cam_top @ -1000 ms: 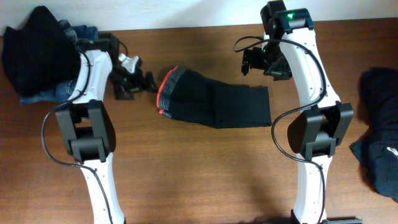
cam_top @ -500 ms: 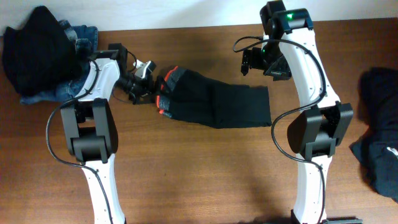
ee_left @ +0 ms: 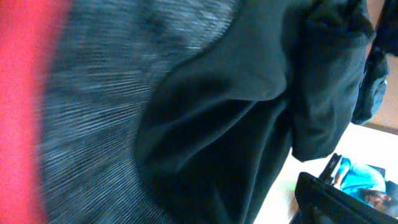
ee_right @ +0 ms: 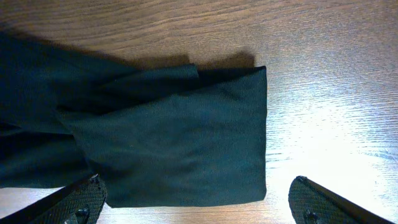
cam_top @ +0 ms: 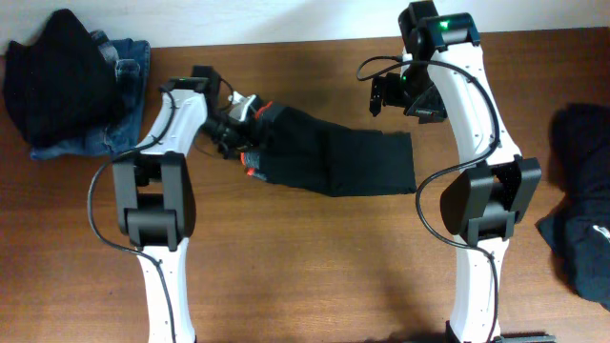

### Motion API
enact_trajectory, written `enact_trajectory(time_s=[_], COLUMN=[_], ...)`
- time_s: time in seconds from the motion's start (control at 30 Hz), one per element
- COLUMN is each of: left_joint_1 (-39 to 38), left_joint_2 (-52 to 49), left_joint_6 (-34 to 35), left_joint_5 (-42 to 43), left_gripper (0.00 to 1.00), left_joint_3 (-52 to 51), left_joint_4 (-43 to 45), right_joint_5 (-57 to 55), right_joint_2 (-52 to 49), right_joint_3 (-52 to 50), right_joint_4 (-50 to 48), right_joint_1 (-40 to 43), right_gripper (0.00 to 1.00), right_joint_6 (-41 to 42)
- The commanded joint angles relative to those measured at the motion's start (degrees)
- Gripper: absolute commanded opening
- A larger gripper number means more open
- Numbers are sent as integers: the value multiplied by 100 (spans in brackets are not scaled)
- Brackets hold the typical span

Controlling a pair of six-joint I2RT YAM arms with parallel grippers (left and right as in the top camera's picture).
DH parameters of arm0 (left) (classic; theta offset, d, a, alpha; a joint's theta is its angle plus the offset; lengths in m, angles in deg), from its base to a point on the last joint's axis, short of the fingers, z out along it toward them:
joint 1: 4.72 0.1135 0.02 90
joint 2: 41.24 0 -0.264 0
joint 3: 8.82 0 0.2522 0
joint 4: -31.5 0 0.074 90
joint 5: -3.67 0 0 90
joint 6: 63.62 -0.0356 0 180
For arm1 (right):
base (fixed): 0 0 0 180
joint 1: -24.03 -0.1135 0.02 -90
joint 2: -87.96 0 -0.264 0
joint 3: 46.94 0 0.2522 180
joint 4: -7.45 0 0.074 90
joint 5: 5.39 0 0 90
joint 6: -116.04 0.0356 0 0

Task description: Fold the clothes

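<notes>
**Left gripper reaches the waistband of the dark trousers**

A long black trouser-like garment lies across the middle of the wooden table. It is folded lengthwise and slopes from upper left to lower right. Its right end is a straight, squared hem. Its left end has a grey ribbed band edged with red trim. In the left wrist view that band and the black folds beside it fill nearly the whole picture, blurred by closeness.

A second ago the left gripper hung just to the left of the waistband, a little short of the trousers. It now sits against the waistband end with its jaws spread wide. Whether any fabric lies between them cannot be told. Most of the red trim that showed before is now covered by the gripper, and only short stretches peek out above and below it.

The right gripper has not shifted. It hovers above the hem end with its jaws wide apart and nothing between them.

In the far-left corner a black garment is heaped on blue denim jeans. More dark clothes lie at the right edge.
</notes>
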Motion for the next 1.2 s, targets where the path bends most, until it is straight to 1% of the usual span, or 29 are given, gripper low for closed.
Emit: enact_trajectory(time_s=[0.0,0.07,0.1,0.13,0.2,0.23,0.33,0.43,0.57,0.63,0.67,0.73,0.83,0.93,1.17], left_joint_1=[-151,-188,-195,-197,-197,-195,-192,-192,-192,-192,-192,-192,-190,-170,13], left_joint_2=[-87,-87,-87,-87,-87,-87,-87,-87,-87,-87,-87,-87,-85,-85,-74], left_joint_6=[-136,-136,-136,-136,-136,-136,-133,-133,-125,-57,44,234,302,302,498], left_joint_5=[-4,-2,-4,-7,-7,-9,-101,-444,-942,-1176,-1307,-1580,-1860,-2020,-2024], left_gripper=[99,96,91,82,72,68,52,40,27,17,13,1,1,1,1], left_joint_3=[-105,-105,-105,-105,-105,-105,-105,-105,-103,-103,-103,-103,-103,-103,-101], left_joint_4=[28,28,26,24,22,22,4,-52,-155,-186,-192,-212,-289,-391,-470], right_joint_5=[70,70,70,70,70,70,68,44,-79,-79,-79,-81,-81,-83,-76], right_joint_2=[90,90,90,90,90,90,90,90,90,90,90,90,90,90,90], right_joint_3=[26,26,26,26,26,26,-2,-103,-428,-671,-813,-1104,-1412,-1484,-1484], right_joint_4=[44,70,74,83,87,87,85,79,-42,-179,-269,-470,-708,-761,-739], right_joint_1=[-31,-31,-31,-31,-31,-31,-31,-31,-31,-31,-31,-31,11,133,575], right_gripper=[99,99,99,99,99,99,99,99,98,99,99,99,99,99,99], right_joint_6=[-87,-90,-87,-87,-87,-87,-87,-85,-85,-83,-83,-85,-83,-81,-79])
